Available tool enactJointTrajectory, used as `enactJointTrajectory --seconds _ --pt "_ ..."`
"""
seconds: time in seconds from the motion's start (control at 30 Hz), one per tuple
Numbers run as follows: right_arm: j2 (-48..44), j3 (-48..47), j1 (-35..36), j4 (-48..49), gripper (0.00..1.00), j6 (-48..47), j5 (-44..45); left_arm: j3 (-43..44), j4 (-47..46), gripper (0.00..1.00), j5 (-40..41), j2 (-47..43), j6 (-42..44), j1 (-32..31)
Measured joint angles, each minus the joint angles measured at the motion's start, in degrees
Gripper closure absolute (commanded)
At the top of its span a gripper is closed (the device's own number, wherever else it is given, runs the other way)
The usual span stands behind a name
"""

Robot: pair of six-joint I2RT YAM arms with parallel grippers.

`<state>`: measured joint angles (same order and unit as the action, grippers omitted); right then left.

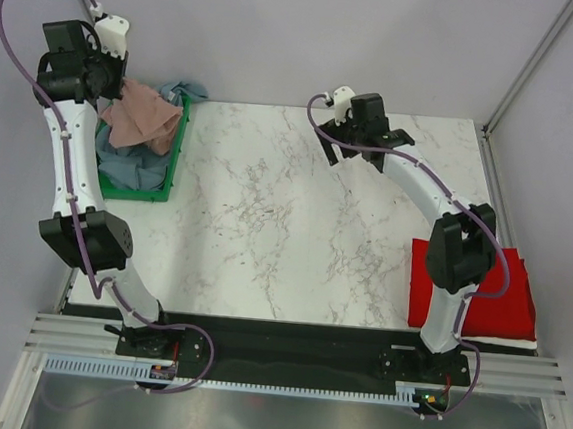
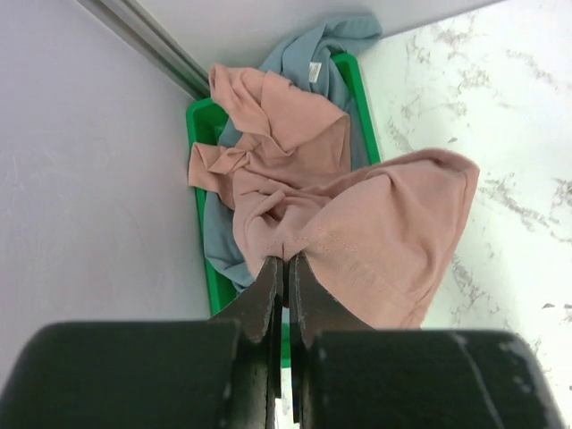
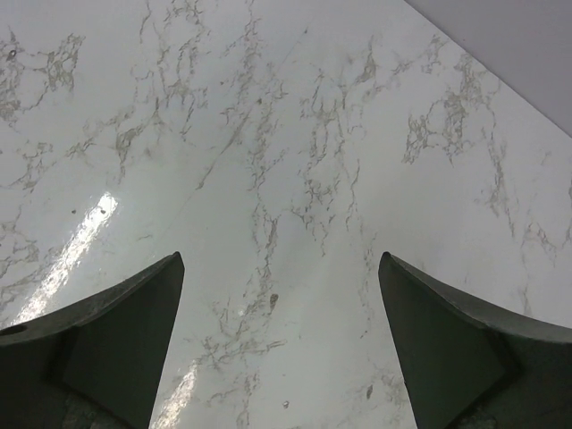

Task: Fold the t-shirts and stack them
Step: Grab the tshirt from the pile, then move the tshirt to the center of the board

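My left gripper (image 2: pixel 286 262) is pinched tight on a fold of the dusty-pink cloth tee (image 2: pixel 375 223) over the green plastic bin (image 2: pixel 201 116). The grey-blue tee (image 2: pixel 304 58) lies in the bin, its small white label (image 2: pixel 315 71) unreadable. My right gripper (image 3: pixel 281 268) gapes wide, empty, above the white marble table (image 3: pixel 295 134). The folded red tee (image 1: pixel 505 294) lies at the table's near right edge.

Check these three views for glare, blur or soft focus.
Top external: even light, sharp throughout. Left wrist: the pink t-shirt is sharp; the left gripper, close to the lens, is dark and soft. Right wrist: a glare streak on the marble table at lower left; the right gripper is a dark silhouette.
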<state>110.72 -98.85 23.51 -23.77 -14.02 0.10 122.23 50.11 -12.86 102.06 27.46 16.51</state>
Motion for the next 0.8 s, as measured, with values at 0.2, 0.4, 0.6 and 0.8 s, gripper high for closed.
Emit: enactJointTrajectory --seconds 0.2,0.4,0.6,0.8 --pt "-1.3 1.1 1.9 0.3 0.02 0.3 1.4 11.0 0.4 0.98 -2.4 4.0 -1.9 -1.6" --pt "-4.2 2.0 1.7 1.5 0.02 2.3 7.3 17.0 -5.0 0.98 -2.1 2.2 -1.7 -13.3" --pt "-7.5 3.0 1.4 2.1 0.02 2.2 6.2 17.3 -12.0 0.98 -0.2 -1.5 0.6 -27.7" --pt "-11.6 6.4 1.4 2.4 0.02 1.8 5.9 18.6 -16.8 0.98 2.7 -5.1 1.7 -32.5"
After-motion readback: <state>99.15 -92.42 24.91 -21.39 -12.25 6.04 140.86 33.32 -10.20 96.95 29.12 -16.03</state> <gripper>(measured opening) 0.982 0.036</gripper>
